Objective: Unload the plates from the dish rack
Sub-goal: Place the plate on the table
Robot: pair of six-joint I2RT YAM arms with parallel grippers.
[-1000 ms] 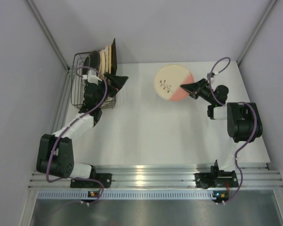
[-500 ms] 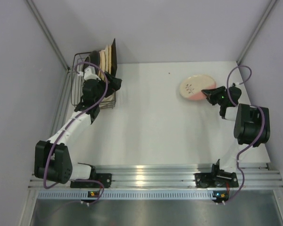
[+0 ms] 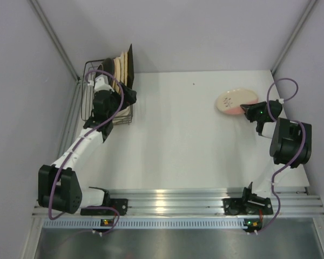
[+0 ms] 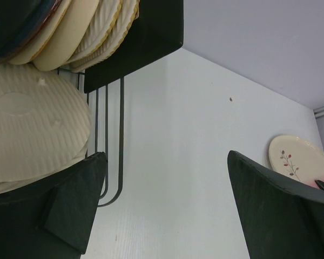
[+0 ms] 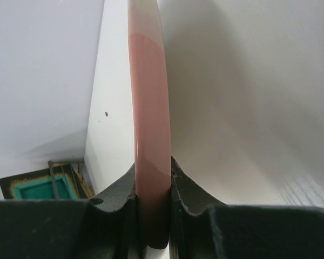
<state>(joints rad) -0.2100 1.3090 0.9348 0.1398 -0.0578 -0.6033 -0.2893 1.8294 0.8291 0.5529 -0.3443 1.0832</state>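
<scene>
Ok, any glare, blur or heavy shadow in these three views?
Top external: even light, glare on the metal rail. Left wrist: the near fingers are dark and soft-edged. Right wrist: the plate, edge-on, is close and blurred, casting soft shadow on the table.

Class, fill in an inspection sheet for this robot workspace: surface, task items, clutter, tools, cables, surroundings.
Surface: white table, matte.
Job's things: dish rack at the far left holds several plates on edge; cream patterned plate is out, tilted, at the far right.
Clutter: one small dark speck; otherwise nothing seen.
Grippers: left tool open beside the racked plates; right tool shut on the cream patterned plate's pink edge.
Cables: purple cables loop along both arms.
Surroundings: grey walls; metal rail at the near edge.
</scene>
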